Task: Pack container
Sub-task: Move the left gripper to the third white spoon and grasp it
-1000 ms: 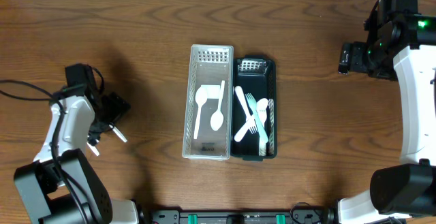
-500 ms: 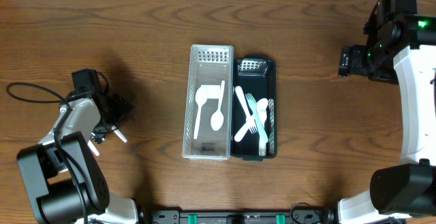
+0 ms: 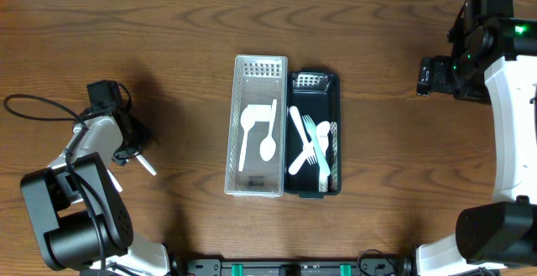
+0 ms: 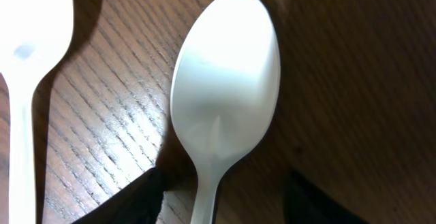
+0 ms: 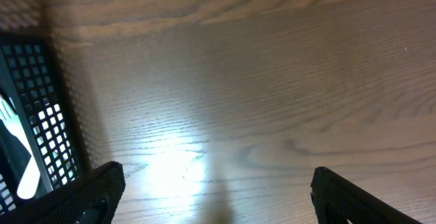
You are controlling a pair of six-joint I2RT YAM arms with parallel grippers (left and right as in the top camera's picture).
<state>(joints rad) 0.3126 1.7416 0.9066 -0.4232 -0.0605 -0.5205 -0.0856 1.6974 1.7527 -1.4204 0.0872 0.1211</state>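
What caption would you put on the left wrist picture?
Close-up of a white spoon lying on the wooden table beside another white utensil.

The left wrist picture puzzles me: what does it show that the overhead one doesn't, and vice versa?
Only left wrist: the bowl of a white spoon up close. Only overhead: the white basket holding spoons, the black basket holding forks, the left arm and right arm. Both: the wooden table, part of a second white utensil beside the spoon; overhead's white handle is probably that spoon's.

Black basket [image 5: 34,115] (at left) on wooden table [image 5: 238,81]; end effector [image 5: 218,186] spread wide.
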